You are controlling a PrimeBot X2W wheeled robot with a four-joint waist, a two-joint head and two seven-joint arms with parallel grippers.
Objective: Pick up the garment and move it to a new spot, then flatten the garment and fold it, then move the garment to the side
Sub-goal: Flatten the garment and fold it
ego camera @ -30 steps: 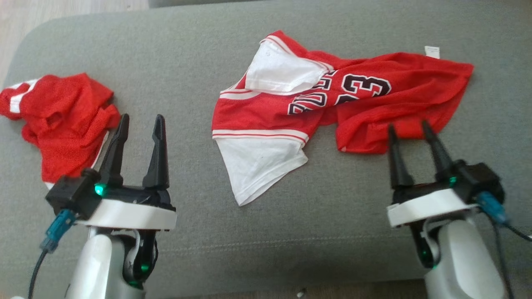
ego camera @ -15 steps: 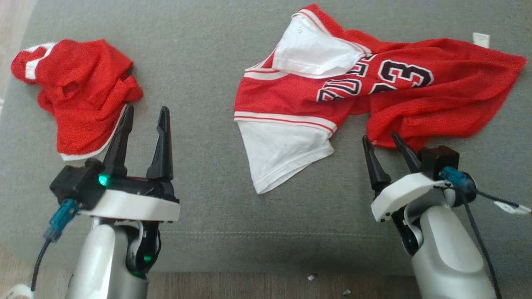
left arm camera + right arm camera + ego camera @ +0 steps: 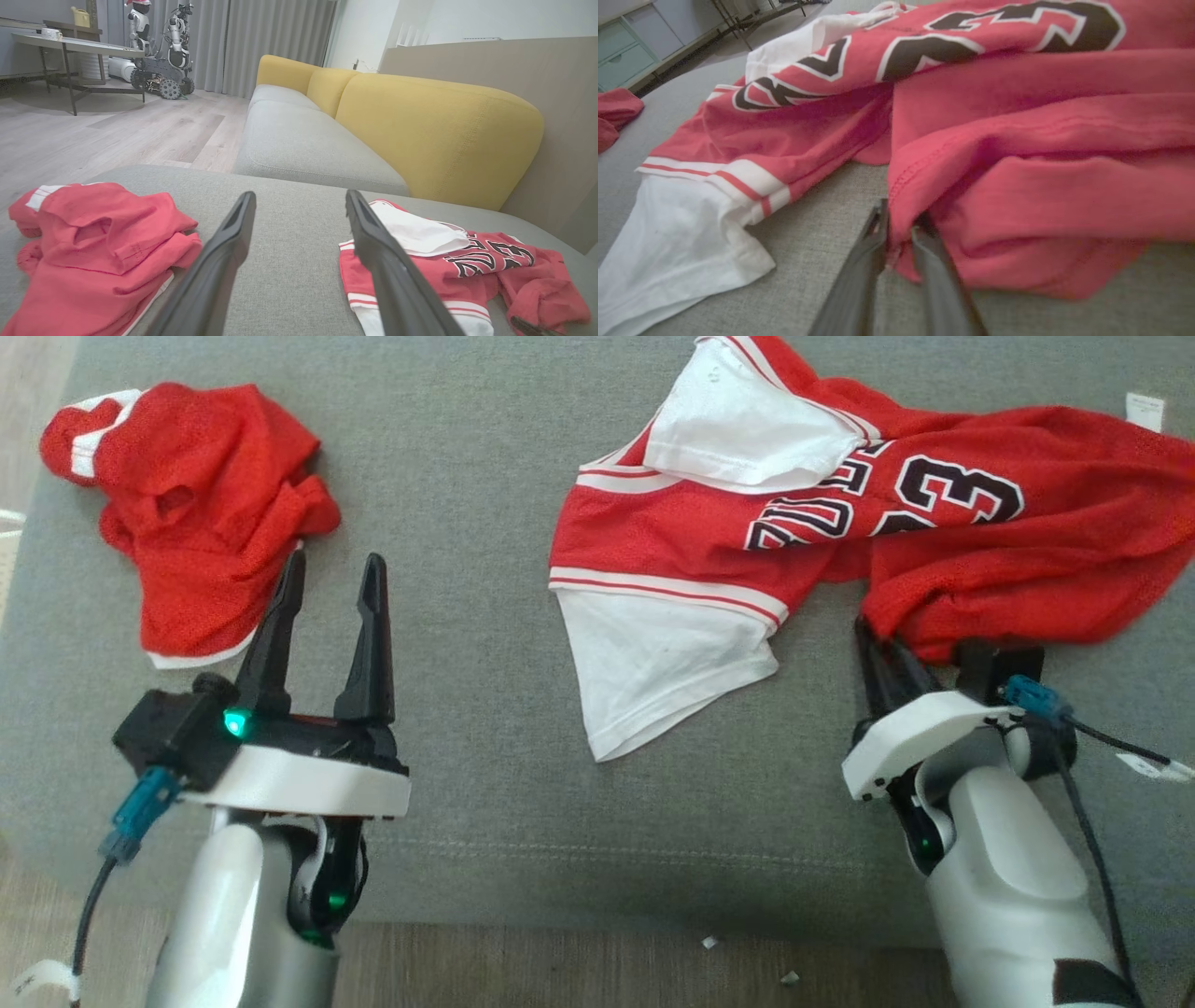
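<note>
The garment (image 3: 794,541), a red and white jersey with a black "23", lies crumpled on the grey seat cushion (image 3: 485,616). It also appears in the left wrist view (image 3: 448,266) and in the right wrist view (image 3: 1017,140). My right gripper (image 3: 882,639) sits at its near red hem corner. Its fingers are drawn close together with a fold of red cloth pinched between them (image 3: 899,228). My left gripper (image 3: 336,565) hovers open over bare cushion, left of the jersey (image 3: 300,196), holding nothing.
A second crumpled red garment (image 3: 205,541) lies at the far left of the cushion, just beyond my left fingertips (image 3: 93,247). The cushion's front edge and wood floor (image 3: 560,971) run below both wrists. Yellow backrests (image 3: 434,130) stand behind.
The head camera has shifted. My right gripper tipped forward to the jersey's red hem and its open fingers closed onto the cloth. The left gripper stays open.
</note>
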